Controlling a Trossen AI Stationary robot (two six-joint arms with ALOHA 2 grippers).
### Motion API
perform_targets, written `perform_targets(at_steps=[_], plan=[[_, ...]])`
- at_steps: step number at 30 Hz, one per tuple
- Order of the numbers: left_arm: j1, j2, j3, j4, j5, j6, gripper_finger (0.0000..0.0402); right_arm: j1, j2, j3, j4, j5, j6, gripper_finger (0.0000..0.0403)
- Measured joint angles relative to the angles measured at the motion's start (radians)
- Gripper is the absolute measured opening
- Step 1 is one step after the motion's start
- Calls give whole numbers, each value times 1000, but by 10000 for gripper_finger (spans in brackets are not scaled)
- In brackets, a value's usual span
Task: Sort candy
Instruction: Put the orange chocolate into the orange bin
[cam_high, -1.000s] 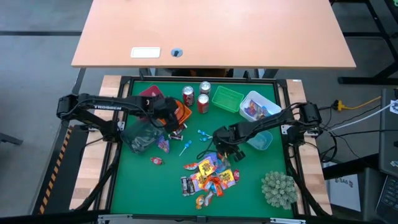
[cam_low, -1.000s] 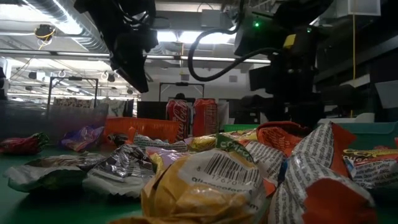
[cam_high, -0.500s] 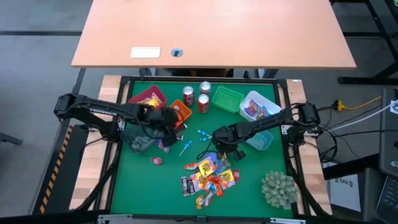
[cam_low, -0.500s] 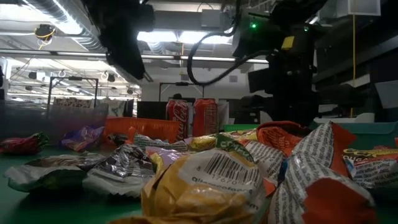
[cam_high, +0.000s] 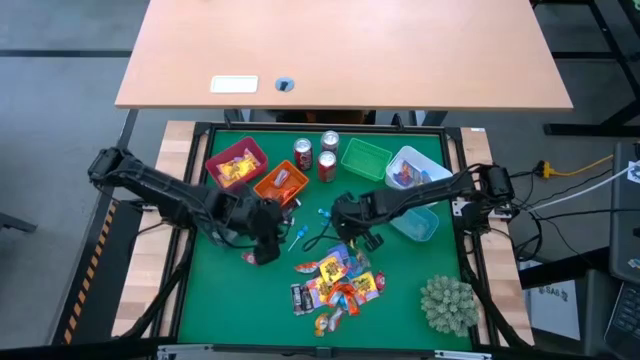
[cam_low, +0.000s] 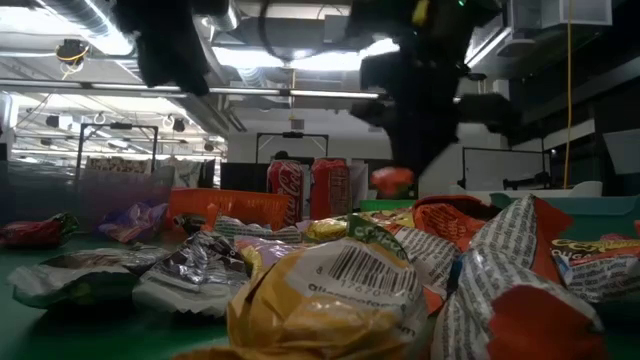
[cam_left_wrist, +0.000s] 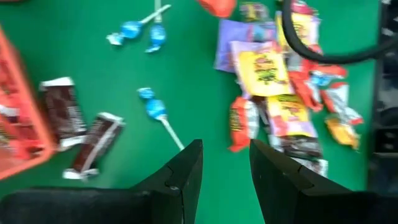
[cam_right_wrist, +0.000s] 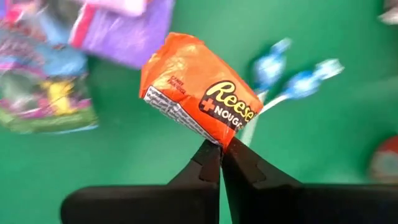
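Green mat (cam_high: 215, 285) framed in black, set in front of a bare wooden desk (cam_high: 340, 50). Along the mat's far edge, from left to right: red bin (cam_high: 236, 164) with yellow and red wrappers inside; orange bin (cam_high: 281, 183) with a few red and orange pieces inside; three soda cans (cam_high: 314, 157) standing upright between the orange bin and an empty-looking green bin (cam_high: 364, 159); clear tub (cam_high: 413, 170) with blue and dark pieces; teal tub (cam_high: 417, 223) beside it, contents not discernible. Spiky grey-green plant ball (cam_high: 446, 302) near the mat's front right corner. Loose candy pile (cam_high: 335, 283) at centre front, mixed yellow, orange, red and purple wrappers; blue lollipops (cam_left_wrist: 154, 107) and two dark brown bars (cam_left_wrist: 74, 123) lying apart from it on bare mat, just beside the orange bin. Left gripper (cam_left_wrist: 222, 163) high over the mat near the lollipops, fingers parted, nothing between them. Right gripper (cam_right_wrist: 220, 155) raised above the mat behind the pile, fingertips pinched together on the lower corner of an orange Reese's candy (cam_right_wrist: 199, 90), lifted clear of the mat.
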Motion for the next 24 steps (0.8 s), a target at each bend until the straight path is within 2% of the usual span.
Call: perform_targets(at_steps=[7, 13, 18, 24], plan=[[-82, 0, 0, 67, -18, -75, 121, 0, -2, 78, 93, 80, -127, 4], [-135, 0, 0, 96, -46, -79, 121, -27, -2, 88, 281, 74, -246, 4], [-165, 0, 0, 97, -72, -79, 121, -85, 4, 88, 457, 73, -256, 5], [-172, 0, 0, 98, -93, -101, 121, -183, 4, 88, 611, -74, -251, 5]])
